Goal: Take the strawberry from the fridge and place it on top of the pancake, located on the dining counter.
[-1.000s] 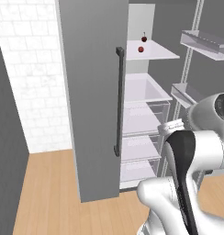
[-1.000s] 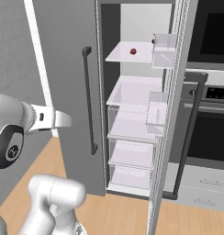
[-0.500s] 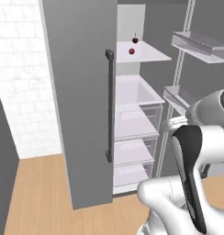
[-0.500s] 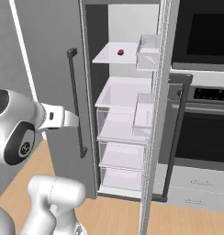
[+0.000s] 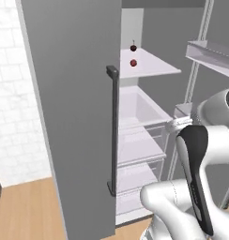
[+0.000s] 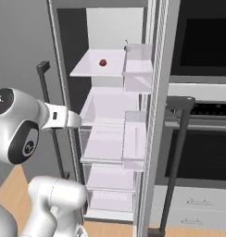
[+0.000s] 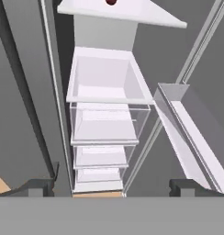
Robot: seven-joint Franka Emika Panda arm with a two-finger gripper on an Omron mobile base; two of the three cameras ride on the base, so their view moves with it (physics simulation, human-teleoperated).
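Kitchen, white brick wall (image 5: 22,93) on left, oven (image 6: 203,115) on right. Gripper (image 7: 111,187) w/ jaws spread, empty, facing open fridge (image 5: 79,117) drawers. Further in: strawberry (image 5: 133,63) on top shelf (image 6: 94,69), cherry (image 5: 133,47) just behind.

strawberry (image 7: 111,2): cut by top edge | claw (image 7: 112,186): tips barely visible

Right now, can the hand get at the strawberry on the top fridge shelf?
Probably yes: the fridge stands open and the strawberry lies uncovered on its shelf, but the hand sits higher and must reach forward.
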